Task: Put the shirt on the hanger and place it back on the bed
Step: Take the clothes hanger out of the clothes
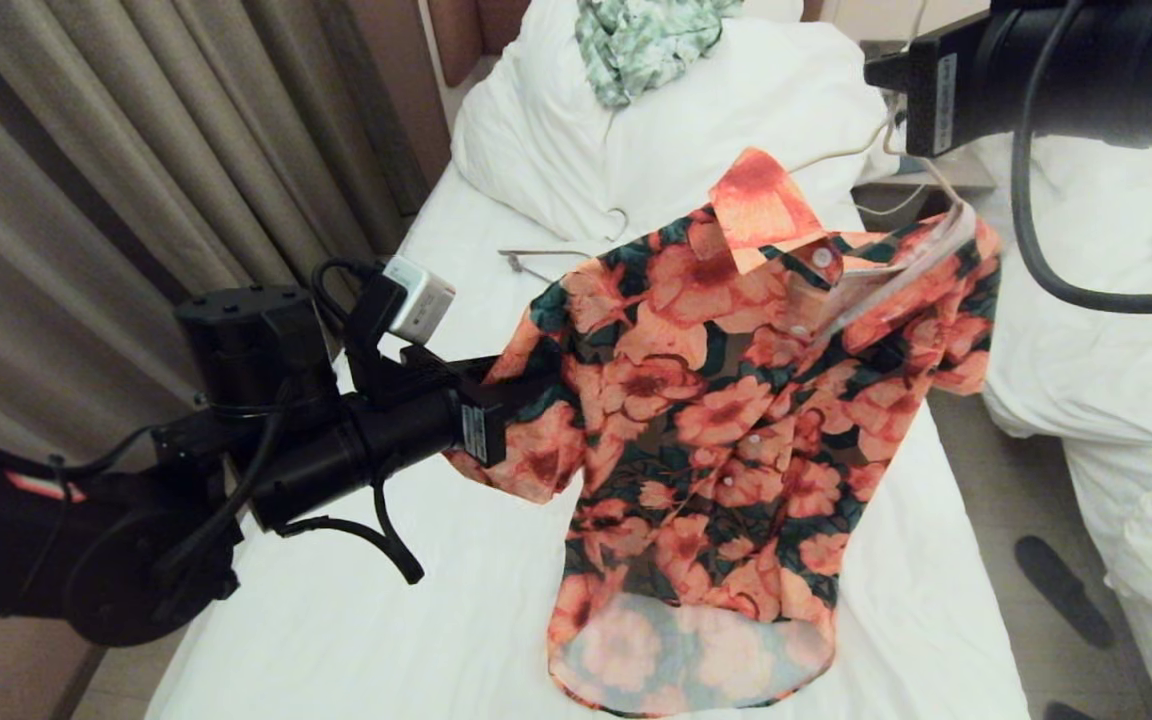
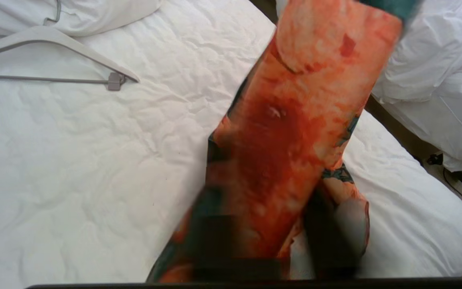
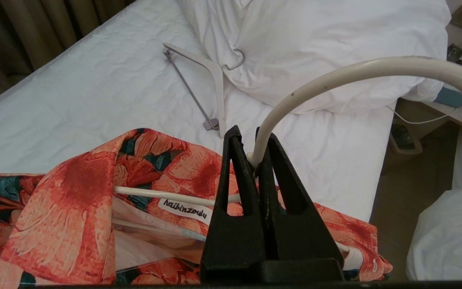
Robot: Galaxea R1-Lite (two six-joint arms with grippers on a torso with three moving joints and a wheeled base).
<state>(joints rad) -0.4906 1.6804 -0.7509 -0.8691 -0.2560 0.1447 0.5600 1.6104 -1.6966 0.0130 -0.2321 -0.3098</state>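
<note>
Right gripper (image 3: 255, 160) pinches the thin cream wire hanger (image 3: 335, 74); left gripper (image 2: 271, 237) clamps the coral-flowered shirt (image 1: 726, 420) sleeve. Tugging may slide fabric off.

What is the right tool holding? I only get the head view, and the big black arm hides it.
Observer: The right wrist view shows the right tool shut on the hanger, just below its curved hook.
Operator: Is the hanger inside the shirt?
Observer: Yes. Its white wire runs under the collar of the shirt, next to a label with handwriting on it.
Operator: And the left tool?
Observer: The left wrist view shows the left tool with the orange sleeve cloth pinched between its dark fingers.
</note>
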